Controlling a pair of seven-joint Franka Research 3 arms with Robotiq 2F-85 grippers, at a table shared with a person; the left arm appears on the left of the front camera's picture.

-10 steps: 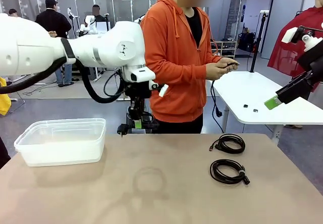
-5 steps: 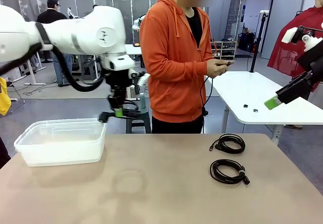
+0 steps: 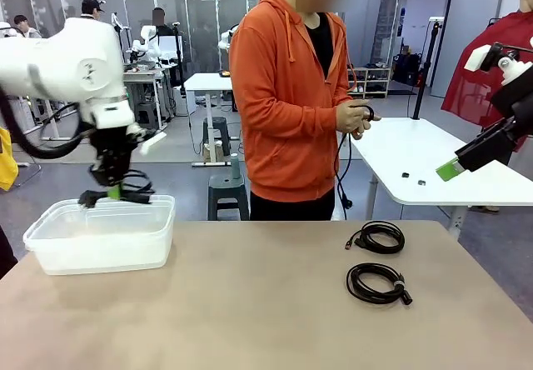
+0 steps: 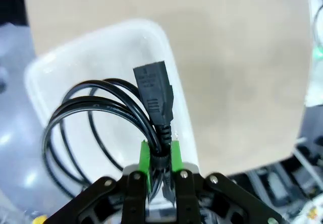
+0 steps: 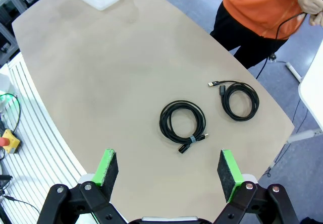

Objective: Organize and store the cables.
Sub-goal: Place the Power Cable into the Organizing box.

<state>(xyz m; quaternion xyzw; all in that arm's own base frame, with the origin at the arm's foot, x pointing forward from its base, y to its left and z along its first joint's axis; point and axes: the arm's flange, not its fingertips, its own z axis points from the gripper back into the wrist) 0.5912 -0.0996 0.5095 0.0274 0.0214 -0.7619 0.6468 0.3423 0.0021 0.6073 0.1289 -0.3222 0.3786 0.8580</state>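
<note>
Left tool [image 4: 160,156] clamps a coiled cable [image 4: 154,95] at its plug, above the clear bin [image 4: 101,62]; the plug's moulded marking seems too blurred to read. Right tool [image 5: 164,169] gapes wide over two coils [image 5: 182,120] on the counter [image 5: 101,72].

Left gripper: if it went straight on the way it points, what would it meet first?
Most likely the floor of the clear bin, straight ahead of the left gripper. The coiled cable it grips reaches ahead of it, so that would probably touch down first; depth is unclear.

Table [image 3: 250,312]: tub [image 3: 100,252], two coiled cables [image 3: 376,237] [image 3: 375,284]
</note>
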